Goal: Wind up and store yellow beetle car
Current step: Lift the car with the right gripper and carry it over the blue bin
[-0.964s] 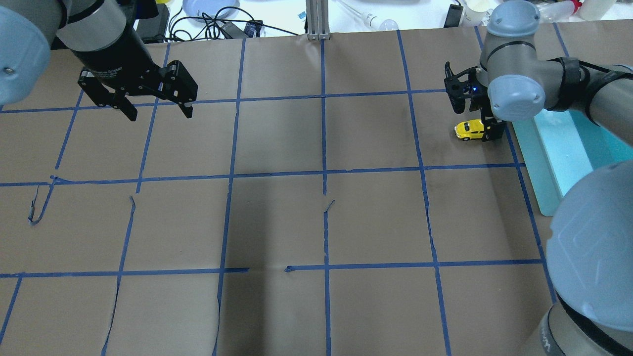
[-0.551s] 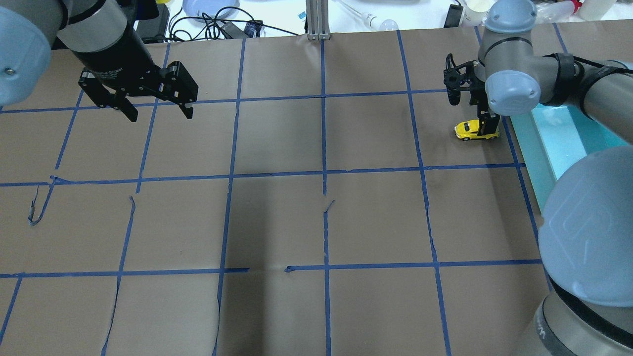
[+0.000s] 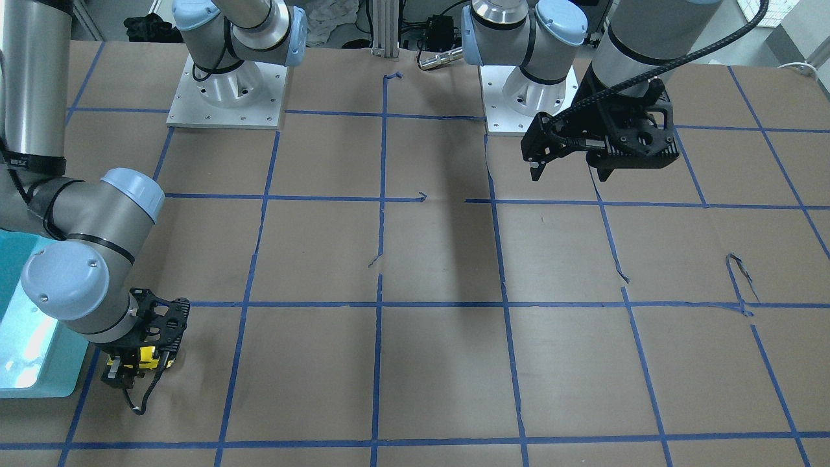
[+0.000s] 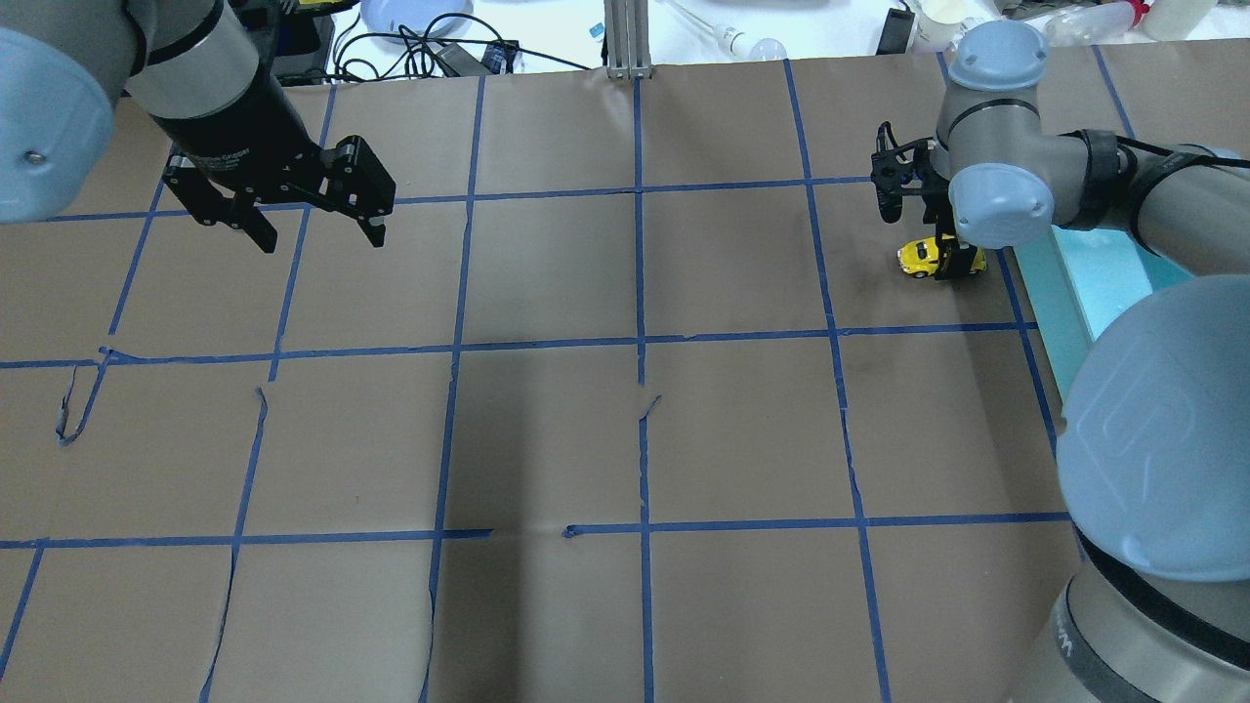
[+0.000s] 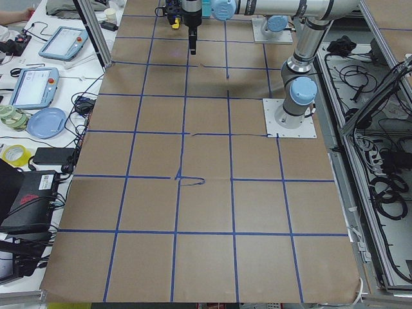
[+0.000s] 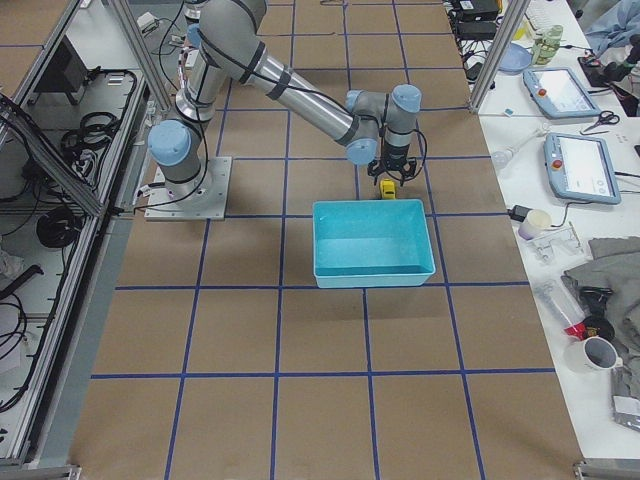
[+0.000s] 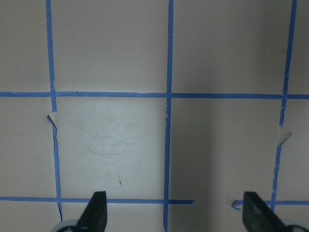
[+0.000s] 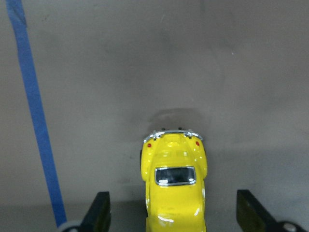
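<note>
Both stood open: the right gripper [image 8: 174, 217] straddled the car [image 8: 175, 186] without touching it; the left gripper [image 4: 320, 235] hovered well apart.

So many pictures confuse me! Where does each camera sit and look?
Front-facing: across the brown-papered table, steeply down at the robot; both bases, both arms.
Overhead: behind its shoulders, forward and down; both arms.
Left side: table's left end, looking along it; both arms, up top.
Right side: right end; right arm by the teal plastic bin.
Left wrist: down on blue tape lines; open left gripper.
Right wrist: down on the tiny glossy yellow beetle car; open right gripper straddling it.
Shared: overhead and right wrist both show that car.
</note>
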You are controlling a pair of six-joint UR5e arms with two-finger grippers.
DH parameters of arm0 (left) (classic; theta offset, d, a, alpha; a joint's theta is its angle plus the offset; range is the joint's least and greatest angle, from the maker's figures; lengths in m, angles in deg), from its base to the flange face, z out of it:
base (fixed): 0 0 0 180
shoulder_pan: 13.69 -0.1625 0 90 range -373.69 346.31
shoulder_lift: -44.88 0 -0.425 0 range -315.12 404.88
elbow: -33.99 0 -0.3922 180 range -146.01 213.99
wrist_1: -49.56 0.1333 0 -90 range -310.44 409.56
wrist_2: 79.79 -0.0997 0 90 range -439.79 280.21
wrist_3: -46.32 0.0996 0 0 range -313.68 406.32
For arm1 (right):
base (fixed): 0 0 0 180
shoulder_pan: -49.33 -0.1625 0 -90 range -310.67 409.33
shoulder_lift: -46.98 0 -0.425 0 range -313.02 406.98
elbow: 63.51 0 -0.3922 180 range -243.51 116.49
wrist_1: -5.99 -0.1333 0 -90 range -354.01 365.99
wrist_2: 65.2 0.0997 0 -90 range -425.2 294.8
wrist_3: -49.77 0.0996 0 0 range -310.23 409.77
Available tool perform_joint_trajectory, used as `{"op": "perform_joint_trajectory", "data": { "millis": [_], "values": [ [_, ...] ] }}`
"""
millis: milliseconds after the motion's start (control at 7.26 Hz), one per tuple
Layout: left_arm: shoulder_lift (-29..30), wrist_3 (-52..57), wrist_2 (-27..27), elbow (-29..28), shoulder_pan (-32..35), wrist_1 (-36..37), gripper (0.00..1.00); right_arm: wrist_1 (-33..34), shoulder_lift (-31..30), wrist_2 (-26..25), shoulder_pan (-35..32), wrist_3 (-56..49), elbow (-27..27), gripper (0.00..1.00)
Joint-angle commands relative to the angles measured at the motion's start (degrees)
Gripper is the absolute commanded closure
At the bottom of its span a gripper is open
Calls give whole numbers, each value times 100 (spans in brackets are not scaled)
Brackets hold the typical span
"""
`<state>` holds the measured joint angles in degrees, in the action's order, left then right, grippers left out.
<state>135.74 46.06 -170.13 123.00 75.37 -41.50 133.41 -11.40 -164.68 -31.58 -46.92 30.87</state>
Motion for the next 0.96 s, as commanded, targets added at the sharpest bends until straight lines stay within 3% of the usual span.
{"op": "perform_joint_trajectory", "data": {
  "millis": [0, 138, 276, 551, 827],
  "values": [
    [-15, 0, -9, 20, -2, 1, 0, 47, 28, -10, 5, -8, 10, 49],
    [-15, 0, -1, 20, -2, 1, 0, 47, 28, -27, 5, -8, 10, 72],
    [-15, 0, 17, 20, -2, 9, 0, 38, -7, 8, 5, 9, 10, 85],
    [-15, 0, 17, 20, -2, 9, 0, -67, -156, 34, -13, 88, -68, 93],
    [-15, 0, -1, 29, -2, 9, 0, -784, -865, 280, -101, 88, -103, 94]
  ]
}}
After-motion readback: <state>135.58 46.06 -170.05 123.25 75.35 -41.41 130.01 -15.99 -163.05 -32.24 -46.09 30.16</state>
